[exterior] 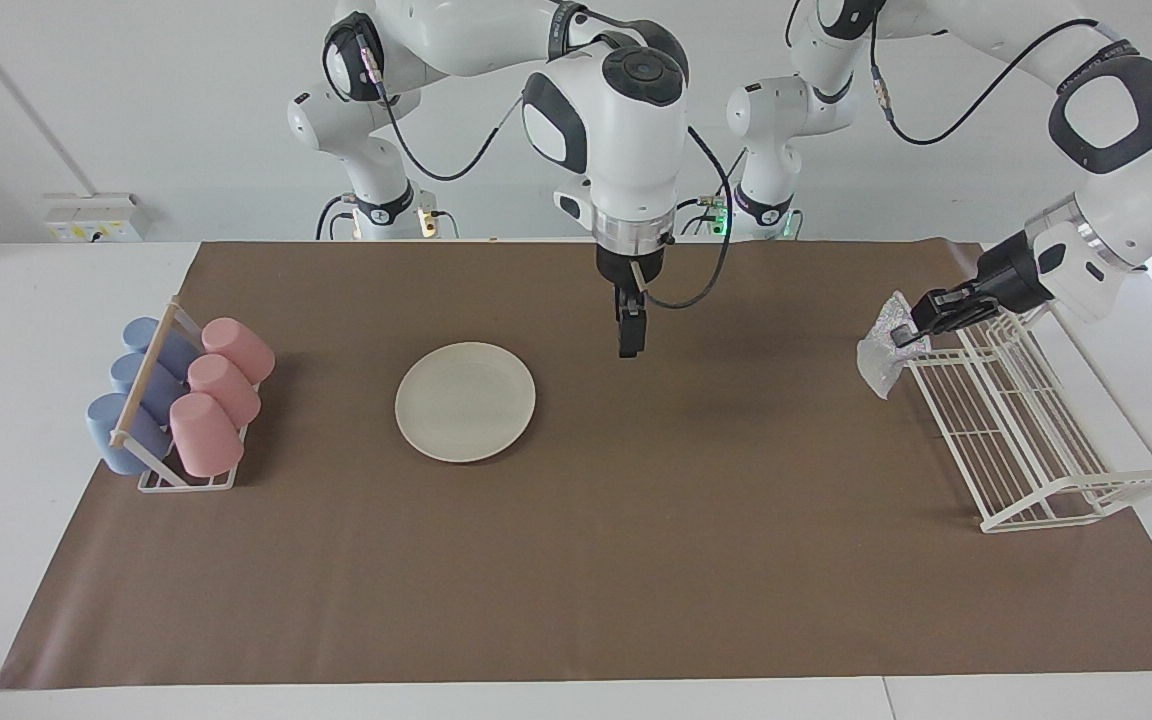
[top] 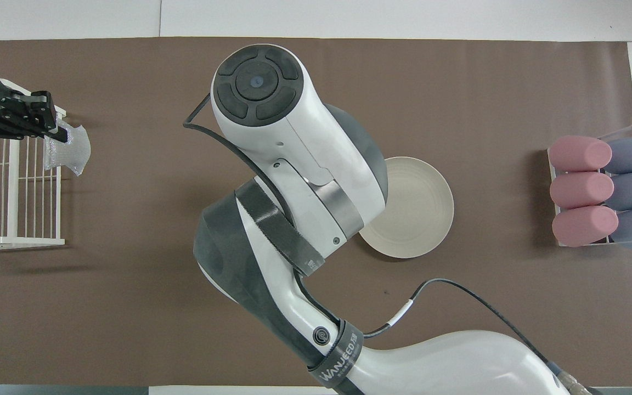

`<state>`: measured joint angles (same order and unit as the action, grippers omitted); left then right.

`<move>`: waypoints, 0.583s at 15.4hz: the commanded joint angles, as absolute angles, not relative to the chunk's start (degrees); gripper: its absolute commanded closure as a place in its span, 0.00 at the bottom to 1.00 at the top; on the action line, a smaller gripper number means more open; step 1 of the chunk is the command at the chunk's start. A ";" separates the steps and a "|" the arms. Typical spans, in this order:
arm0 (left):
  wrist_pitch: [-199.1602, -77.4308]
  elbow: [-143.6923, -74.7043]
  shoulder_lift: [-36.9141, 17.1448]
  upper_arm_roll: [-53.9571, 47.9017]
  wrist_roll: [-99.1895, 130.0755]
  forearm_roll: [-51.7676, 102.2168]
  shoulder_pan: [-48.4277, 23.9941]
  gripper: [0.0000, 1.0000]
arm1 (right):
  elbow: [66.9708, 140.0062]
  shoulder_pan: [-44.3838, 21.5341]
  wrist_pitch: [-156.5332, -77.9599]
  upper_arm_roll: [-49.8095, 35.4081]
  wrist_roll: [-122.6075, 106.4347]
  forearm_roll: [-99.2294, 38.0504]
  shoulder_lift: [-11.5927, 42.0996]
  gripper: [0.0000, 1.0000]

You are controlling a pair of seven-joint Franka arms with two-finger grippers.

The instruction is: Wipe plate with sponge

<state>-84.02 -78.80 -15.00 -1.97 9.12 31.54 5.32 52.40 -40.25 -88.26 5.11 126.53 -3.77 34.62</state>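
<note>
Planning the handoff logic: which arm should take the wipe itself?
Left. Its tool is already shut on the sponge, up over the wire rack's edge. The right tool hangs empty beside the plate.

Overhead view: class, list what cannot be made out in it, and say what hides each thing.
- Right end effector: hidden in the overhead view beneath its own arm.
- Plate: the rim toward the table's middle is covered by that arm.
- White rack: cut off by the picture's edge.
</note>
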 commanded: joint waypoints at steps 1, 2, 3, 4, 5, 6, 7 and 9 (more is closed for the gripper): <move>-88.40 -90.40 -9.42 -2.29 9.41 42.23 5.54 1.00 | 52.56 -40.52 -87.45 4.92 125.42 -3.25 34.37 0.00; -90.77 -94.53 -7.84 -2.29 8.88 46.19 5.45 1.00 | 52.56 -40.43 -87.45 4.92 125.33 -3.43 34.37 0.00; -93.31 -98.31 -6.26 -2.37 8.44 50.06 4.84 1.00 | 52.56 -40.43 -87.45 4.92 125.33 -3.51 34.37 0.00; -94.91 -100.87 -5.20 -2.55 7.83 53.40 4.57 1.00 | 52.56 -40.52 -87.45 4.92 125.33 -3.43 34.37 0.00; -95.79 -103.16 -4.92 -2.72 5.39 56.74 4.57 1.00 | 52.56 -40.52 -87.63 4.92 125.42 -3.51 34.37 0.00; -95.89 -104.66 -5.01 -2.64 2.66 59.91 4.57 1.00 | 52.56 -40.60 -87.71 4.92 125.42 -3.60 34.37 0.00; -95.89 -106.33 -5.01 -2.64 0.72 62.99 4.57 1.00 | 52.56 -40.69 -87.63 4.83 125.77 -3.60 34.37 0.00; -95.98 -109.06 -5.10 -2.81 -2.88 67.22 4.31 1.00 | 52.56 -41.40 -87.54 4.92 125.86 -3.60 34.37 0.00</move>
